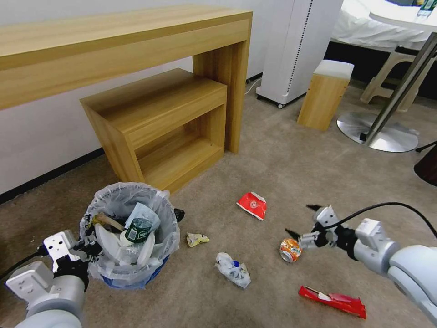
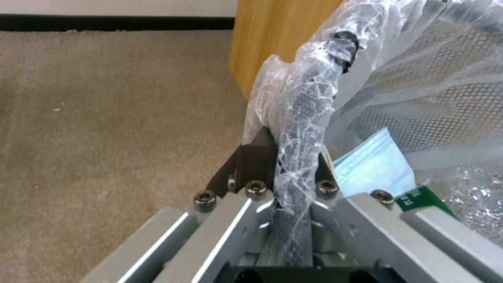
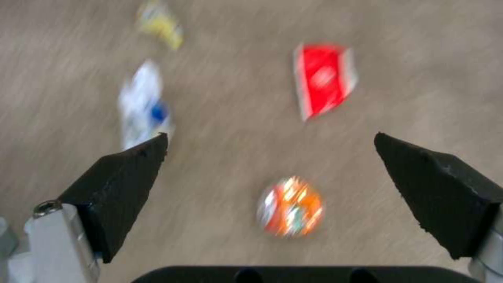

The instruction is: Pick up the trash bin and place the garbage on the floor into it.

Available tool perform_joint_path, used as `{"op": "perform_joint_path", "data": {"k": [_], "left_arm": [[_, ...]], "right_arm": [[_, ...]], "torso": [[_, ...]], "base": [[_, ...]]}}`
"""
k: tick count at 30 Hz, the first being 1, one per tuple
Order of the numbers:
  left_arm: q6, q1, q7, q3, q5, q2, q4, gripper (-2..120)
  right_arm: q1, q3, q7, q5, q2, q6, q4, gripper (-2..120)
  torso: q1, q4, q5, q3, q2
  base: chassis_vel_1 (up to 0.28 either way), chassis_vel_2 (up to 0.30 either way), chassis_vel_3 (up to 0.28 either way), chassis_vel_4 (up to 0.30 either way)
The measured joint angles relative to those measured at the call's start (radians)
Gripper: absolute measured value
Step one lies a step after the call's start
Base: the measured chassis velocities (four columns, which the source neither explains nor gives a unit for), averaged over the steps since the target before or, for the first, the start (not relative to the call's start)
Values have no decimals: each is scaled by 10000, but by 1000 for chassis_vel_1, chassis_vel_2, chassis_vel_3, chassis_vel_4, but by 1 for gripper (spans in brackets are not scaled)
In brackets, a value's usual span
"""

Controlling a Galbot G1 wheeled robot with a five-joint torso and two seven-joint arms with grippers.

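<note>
The blue trash bin [image 1: 136, 278] with its whitish bag liner stands on the beige floor [image 1: 273, 168] at the lower left. It holds a green-labelled bottle [image 1: 138, 230], white slippers [image 1: 146, 249], a wooden stick [image 1: 107, 220] and a pale-blue mask [image 2: 372, 167]. My left gripper [image 1: 85, 248] is shut on the bin's bagged rim [image 2: 296, 129]. Open above the carpet, my right gripper [image 1: 301, 221] hovers just over an orange can [image 1: 290, 250] [image 3: 290, 207]. Loose garbage lies around: a red wrapper [image 1: 252, 205] [image 3: 322, 78], a crumpled blue-white plastic bag, a yellowish scrap [image 1: 197, 239] and a long red wrapper [image 1: 332, 300].
A wooden desk [image 1: 136, 41] with a low shelf unit [image 1: 168, 123] stands behind the bin. Farther back right are a white appliance [image 1: 296, 50], a wooden stool [image 1: 325, 93] and a table's round metal base [image 1: 378, 132]. Open carpet lies between the litter and the stool.
</note>
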Motion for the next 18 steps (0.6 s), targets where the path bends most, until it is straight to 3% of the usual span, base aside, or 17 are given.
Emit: {"op": "perform_joint_path", "data": {"k": [5,11,18], "left_arm": [[0,-3,-13,30,101,-92,-1,1],[-1,-66,-20,117,232,-209,-2,1],[-7,-71,-40,137,424,-278,-2,1]], "right_arm": [[-624,-12,-668,-450,-542,-684,-136,100],[-868,-235,-941,-823,-632,-1129,-675,100],[238,-1870,-1416,-2184,101,-1025,-2922,100]], "torso": [[0,0,-1,0,0],[0,0,-2,0,0],[0,-1,3,0,0]], "base": [[0,0,0,0],[0,0,0,0],[0,0,0,0]]}}
